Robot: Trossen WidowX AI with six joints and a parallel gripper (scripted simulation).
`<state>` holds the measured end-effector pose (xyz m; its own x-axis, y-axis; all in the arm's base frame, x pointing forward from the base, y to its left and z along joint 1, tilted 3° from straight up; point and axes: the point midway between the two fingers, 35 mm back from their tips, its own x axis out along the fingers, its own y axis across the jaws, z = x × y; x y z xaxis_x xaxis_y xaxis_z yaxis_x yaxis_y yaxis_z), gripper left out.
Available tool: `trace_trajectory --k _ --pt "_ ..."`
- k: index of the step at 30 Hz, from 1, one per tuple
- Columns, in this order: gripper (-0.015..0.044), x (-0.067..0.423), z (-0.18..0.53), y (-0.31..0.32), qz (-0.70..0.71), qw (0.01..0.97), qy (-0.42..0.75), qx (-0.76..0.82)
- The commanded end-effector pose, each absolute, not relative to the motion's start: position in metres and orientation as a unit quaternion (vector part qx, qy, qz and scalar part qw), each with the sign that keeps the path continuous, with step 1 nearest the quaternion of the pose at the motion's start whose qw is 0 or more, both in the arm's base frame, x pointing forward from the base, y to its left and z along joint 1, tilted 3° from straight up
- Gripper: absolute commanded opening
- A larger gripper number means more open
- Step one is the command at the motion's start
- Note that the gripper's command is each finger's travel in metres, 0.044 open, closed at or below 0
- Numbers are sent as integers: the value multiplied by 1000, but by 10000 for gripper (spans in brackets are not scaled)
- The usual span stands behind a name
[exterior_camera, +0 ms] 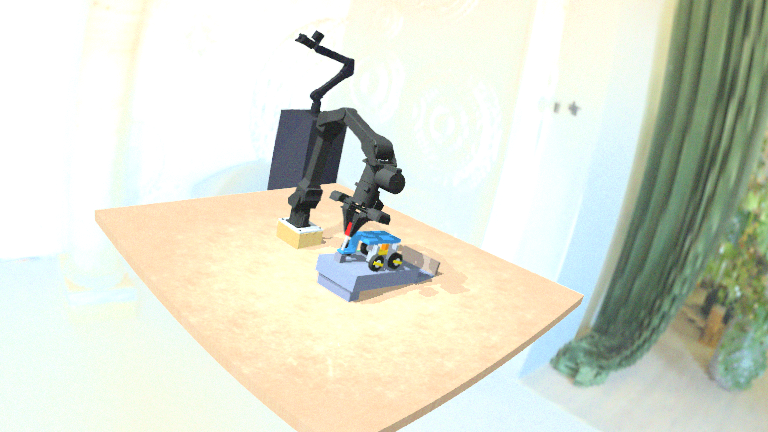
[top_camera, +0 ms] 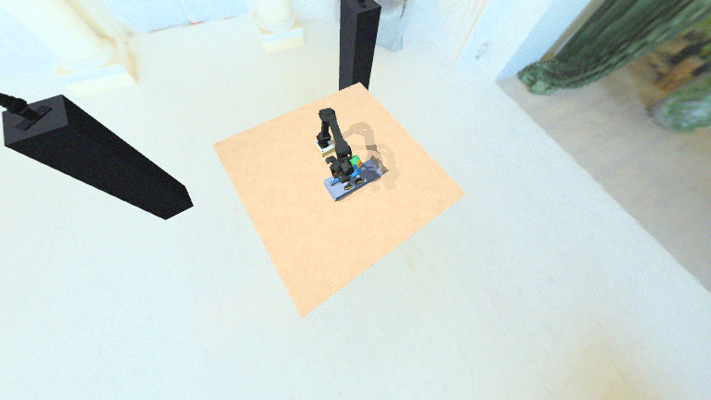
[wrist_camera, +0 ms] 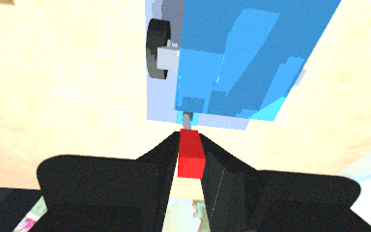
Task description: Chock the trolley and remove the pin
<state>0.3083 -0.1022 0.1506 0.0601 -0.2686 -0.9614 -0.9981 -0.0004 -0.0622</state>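
Note:
My gripper (wrist_camera: 187,137) (exterior_camera: 350,222) (top_camera: 335,174) is shut on the red head of the stop pin (wrist_camera: 189,157) (exterior_camera: 348,228). The pin's grey shaft (wrist_camera: 187,120) shows between the head and the trolley's uphill end. The blue trolley (wrist_camera: 242,58) (exterior_camera: 373,237) (top_camera: 356,171) stands on the lavender ramp (exterior_camera: 362,283) (top_camera: 341,192) (wrist_camera: 159,103). One black wheel (wrist_camera: 158,45) shows at its left in the wrist view, and two wheels (exterior_camera: 385,261) show in the exterior view. The orange handle of the chock (exterior_camera: 383,247) shows under the trolley by the wheels; I cannot tell whether it touches one.
The green tray (top_camera: 355,159) lies just behind the trolley, beside the arm. The arm's base stands on a tan block (exterior_camera: 299,233) on the peach table top (exterior_camera: 226,291). A dark camera pillar (exterior_camera: 294,150) stands behind the table.

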Motion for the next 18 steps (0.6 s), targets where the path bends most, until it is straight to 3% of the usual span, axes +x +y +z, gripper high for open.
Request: trace_trajectory --k 1,18 --pt "0 309 156 -103 405 445 551 -578" --pt "0 310 165 -107 405 445 551 -578"
